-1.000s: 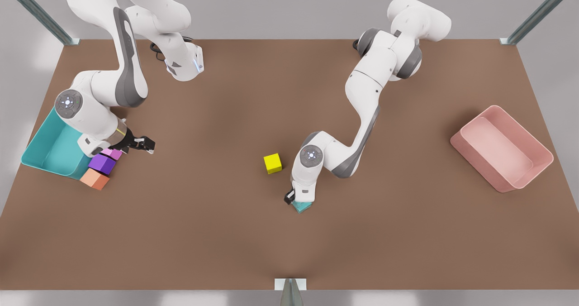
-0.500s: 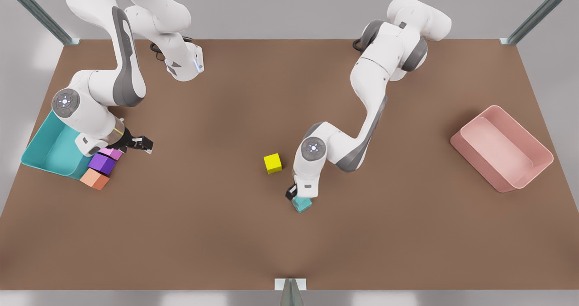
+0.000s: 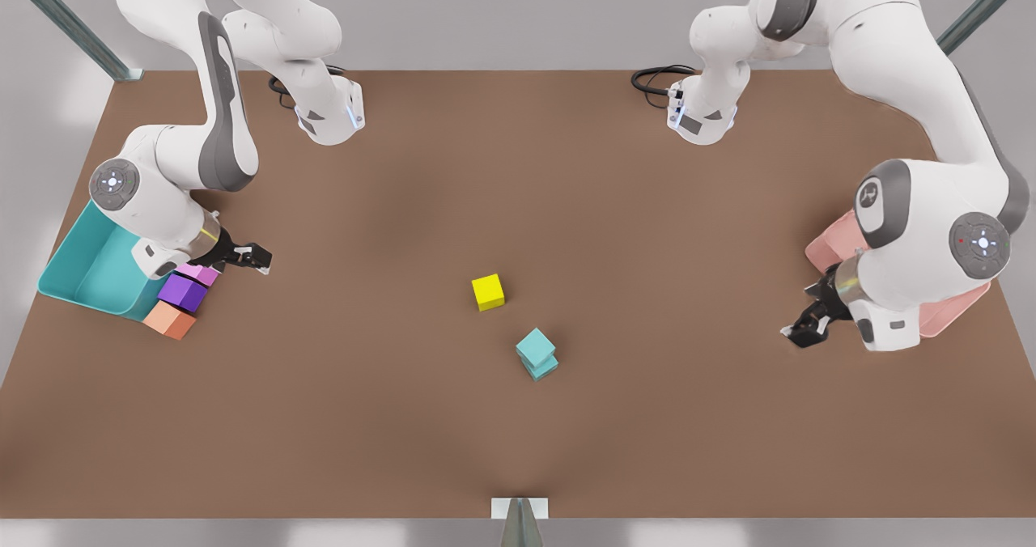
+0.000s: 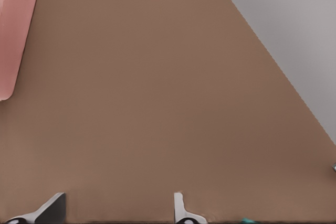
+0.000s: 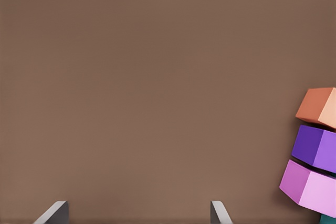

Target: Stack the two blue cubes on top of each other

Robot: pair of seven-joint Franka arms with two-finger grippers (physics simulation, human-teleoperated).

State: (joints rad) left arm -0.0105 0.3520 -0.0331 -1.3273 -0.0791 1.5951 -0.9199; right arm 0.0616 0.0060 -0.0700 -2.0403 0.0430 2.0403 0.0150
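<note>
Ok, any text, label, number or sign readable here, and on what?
No text can be read.
Left arm's grey joint cap: a small mark, too small to read.
Blue cubes, yellow cube, teal bin, pink bin: plain.
Left gripper by the pink bin, right gripper by the teal bin: no lettering.

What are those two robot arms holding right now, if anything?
Nothing. The left gripper near the pink bin and the right gripper by the coloured cubes are both open and hold nothing.

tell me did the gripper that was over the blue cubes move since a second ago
Yes. The left gripper has swung away from the two blue cubes, toward the front view's right, and now sits open beside the pink bin.
</note>
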